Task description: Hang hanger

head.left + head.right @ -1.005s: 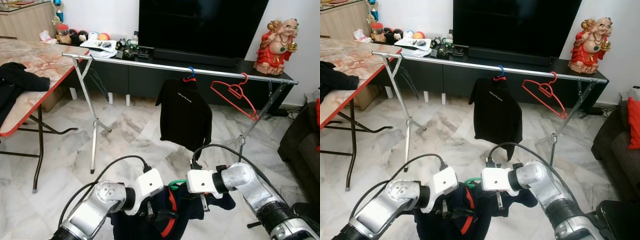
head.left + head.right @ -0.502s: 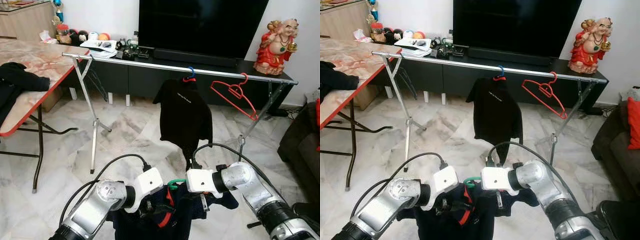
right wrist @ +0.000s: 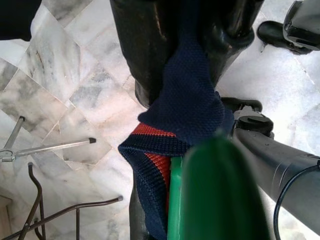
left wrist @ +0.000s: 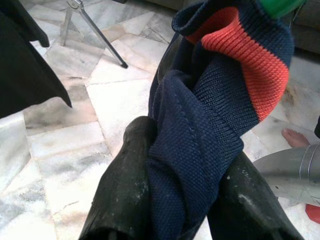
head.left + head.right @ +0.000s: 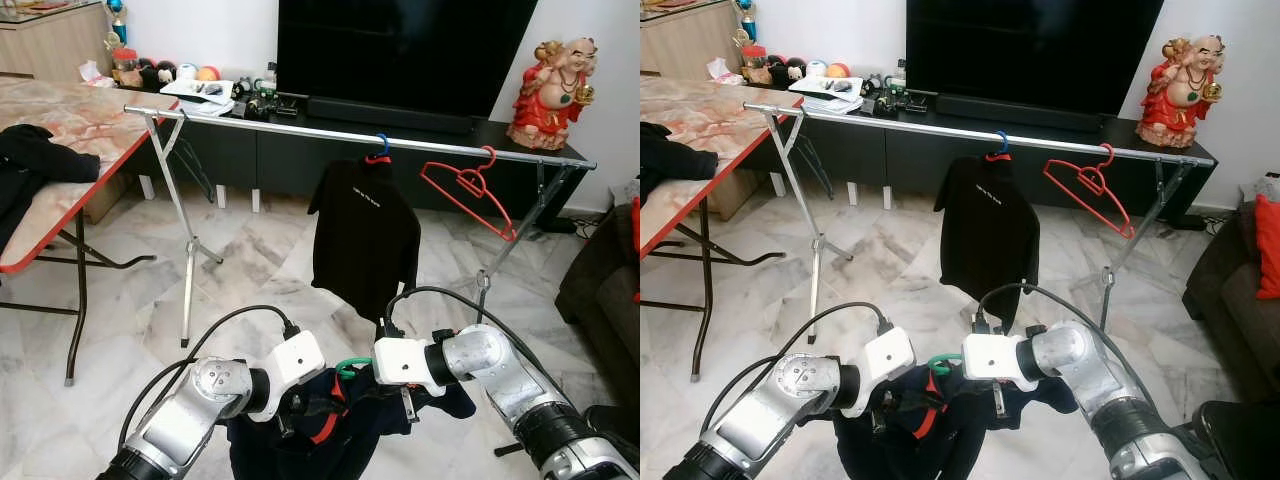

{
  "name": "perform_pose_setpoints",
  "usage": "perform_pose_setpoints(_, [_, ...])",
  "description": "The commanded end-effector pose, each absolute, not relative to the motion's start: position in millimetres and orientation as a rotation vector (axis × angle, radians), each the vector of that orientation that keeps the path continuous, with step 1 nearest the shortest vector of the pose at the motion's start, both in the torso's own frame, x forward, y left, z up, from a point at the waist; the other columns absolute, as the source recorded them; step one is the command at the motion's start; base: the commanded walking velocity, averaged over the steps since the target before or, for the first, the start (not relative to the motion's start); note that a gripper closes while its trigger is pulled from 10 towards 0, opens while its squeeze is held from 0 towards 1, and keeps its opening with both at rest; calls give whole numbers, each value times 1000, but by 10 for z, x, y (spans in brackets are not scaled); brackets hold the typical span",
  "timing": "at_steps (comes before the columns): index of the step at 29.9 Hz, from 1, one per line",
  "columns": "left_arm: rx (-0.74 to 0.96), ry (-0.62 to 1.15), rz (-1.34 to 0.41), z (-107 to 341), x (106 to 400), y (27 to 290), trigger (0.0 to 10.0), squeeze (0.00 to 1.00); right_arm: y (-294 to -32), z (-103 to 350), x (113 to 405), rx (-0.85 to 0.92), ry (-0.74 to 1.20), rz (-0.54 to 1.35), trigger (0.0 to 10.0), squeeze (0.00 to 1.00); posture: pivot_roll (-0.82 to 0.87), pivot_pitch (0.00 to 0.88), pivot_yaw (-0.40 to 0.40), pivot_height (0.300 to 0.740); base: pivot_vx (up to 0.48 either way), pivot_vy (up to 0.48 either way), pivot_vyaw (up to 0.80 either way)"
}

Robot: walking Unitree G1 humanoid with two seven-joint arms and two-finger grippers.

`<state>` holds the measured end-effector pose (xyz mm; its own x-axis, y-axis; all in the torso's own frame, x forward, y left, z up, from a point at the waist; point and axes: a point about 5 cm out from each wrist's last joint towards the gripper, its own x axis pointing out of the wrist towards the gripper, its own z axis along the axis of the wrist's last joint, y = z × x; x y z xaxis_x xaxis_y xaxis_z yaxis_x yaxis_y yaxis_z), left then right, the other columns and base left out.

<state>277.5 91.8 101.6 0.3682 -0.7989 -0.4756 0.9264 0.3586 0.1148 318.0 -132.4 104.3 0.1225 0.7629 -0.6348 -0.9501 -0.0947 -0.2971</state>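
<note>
Both grippers, left [image 5: 300, 415] and right [image 5: 408, 408], are clamping the navy sweater [image 5: 335, 435] on its green hanger [image 5: 350, 369], now held at the same height, still well below the rail [image 5: 300, 128].

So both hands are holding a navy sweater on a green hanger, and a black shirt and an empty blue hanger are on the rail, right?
Not quite: the empty hanger on the rail is red, not blue, as the left eye view shows. The rest holds: left hand and right hand grip the navy sweater on its green hanger, and the black shirt hangs there.
</note>
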Motion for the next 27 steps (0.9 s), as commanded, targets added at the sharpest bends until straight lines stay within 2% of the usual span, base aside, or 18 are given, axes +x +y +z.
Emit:
perform_pose_setpoints(1, [411, 340, -1145, 1066, 2804, 884, 0, 0, -1349, 1092, 3192, -803, 280, 1459, 0, 0, 115, 0, -115, 740, 0, 0, 0])
perform_pose_setpoints(19, [416, 345, -1157, 1036, 2771, 855, 0, 0, -1363, 1082, 3197, -808, 291, 1454, 0, 0, 113, 0, -119, 740, 0, 0, 0])
perform_pose_setpoints(20, [419, 344, -1158, 1030, 2768, 854, 0, 0, -1377, 1067, 3205, -831, 298, 1443, 4118, 0, 113, 0, -119, 740, 0, 0, 0])
perform_pose_setpoints(21, [418, 343, -1158, 1029, 2767, 853, 0, 0, -1378, 1064, 3206, -831, 298, 1440, 7765, 0, 113, 0, -119, 740, 0, 0, 0])
perform_pose_setpoints(22, [418, 343, -1158, 1029, 2767, 853, 0, 0, -1378, 1064, 3206, -831, 298, 1440, 7765, 0, 113, 0, -119, 740, 0, 0, 0])
perform_pose_setpoints(23, [415, 343, -1159, 1029, 2766, 851, 0, 0, -1378, 1063, 3205, -827, 301, 1441, 10000, 0, 113, 0, -119, 740, 0, 0, 0])
perform_pose_setpoints(27, [413, 343, -1160, 1029, 2766, 848, 0, 0, -1387, 1056, 3202, -819, 317, 1448, 10000, 0, 113, 0, -120, 740, 0, 0, 0])
